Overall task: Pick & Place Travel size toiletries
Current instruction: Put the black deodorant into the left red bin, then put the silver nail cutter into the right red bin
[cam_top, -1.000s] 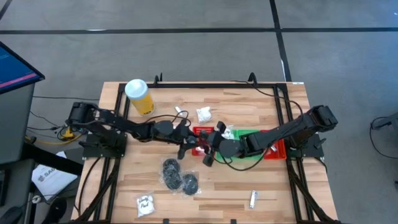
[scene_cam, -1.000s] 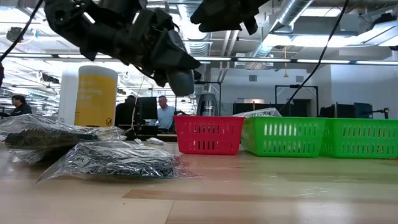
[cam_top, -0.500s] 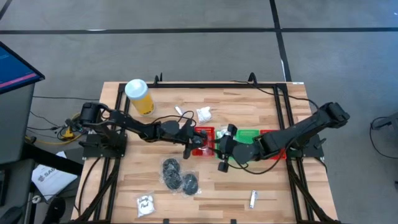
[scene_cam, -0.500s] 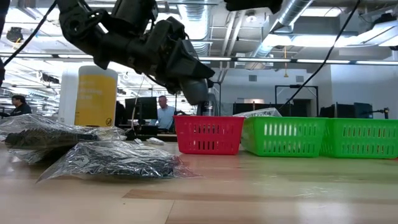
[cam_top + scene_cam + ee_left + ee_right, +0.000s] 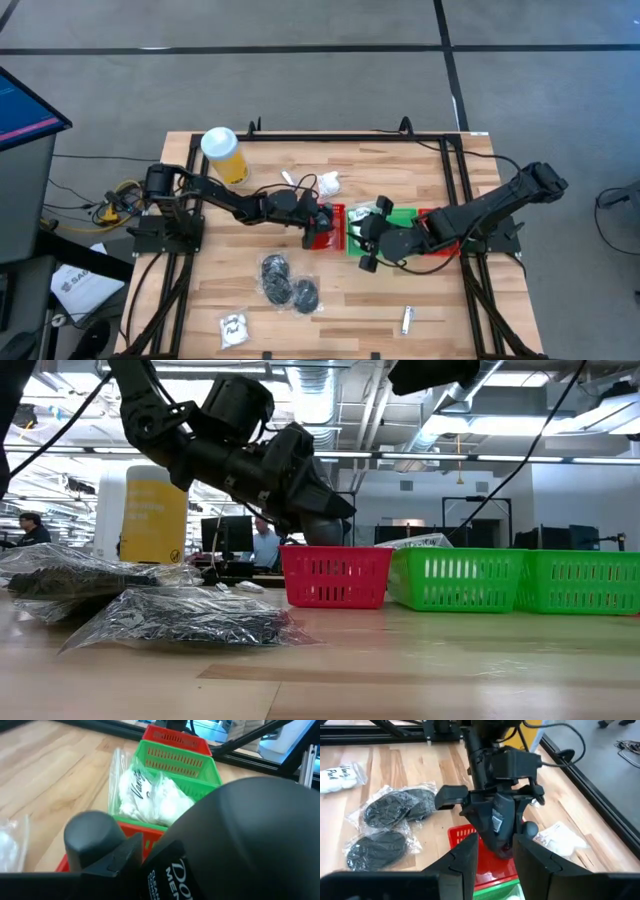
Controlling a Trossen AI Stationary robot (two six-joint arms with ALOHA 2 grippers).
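My left gripper point(image 5: 320, 225) points mostly sideways over the red tray point(image 5: 337, 211), shut on a dark grey tube with a printed label point(image 5: 496, 824). My right gripper point(image 5: 372, 238) hovers open above the green tray point(image 5: 402, 216), beside the left one; its fingers point(image 5: 465, 862) frame the tube without touching it. A white crinkly sachet point(image 5: 150, 795) lies in the green tray. On the table lie two clear bags of black round pieces point(image 5: 285, 282), white sachets point(image 5: 326, 183) point(image 5: 233, 328) and a tiny silver tube point(image 5: 407, 320). My left gripper pinches the dark grey tube between its two fingers, on the tube's upper body point(image 5: 492, 810), coming mostly from the side. The tube hangs upright below the fingers, and its lower end point(image 5: 504, 851) reaches down into the red tray point(image 5: 465, 835).
A yellow cylinder with a white lid point(image 5: 224, 153) stands near the far left corner. Another red tray point(image 5: 446, 240) sits to the right of the green one. A black frame point(image 5: 450, 170) borders the table. People show in the room beyond point(image 5: 265, 545).
My left gripper has carried the dark tube toward the table's right and lowered it over the red tray. My right gripper has drawn back toward the right, away from the left gripper, and now hangs over the green tray.
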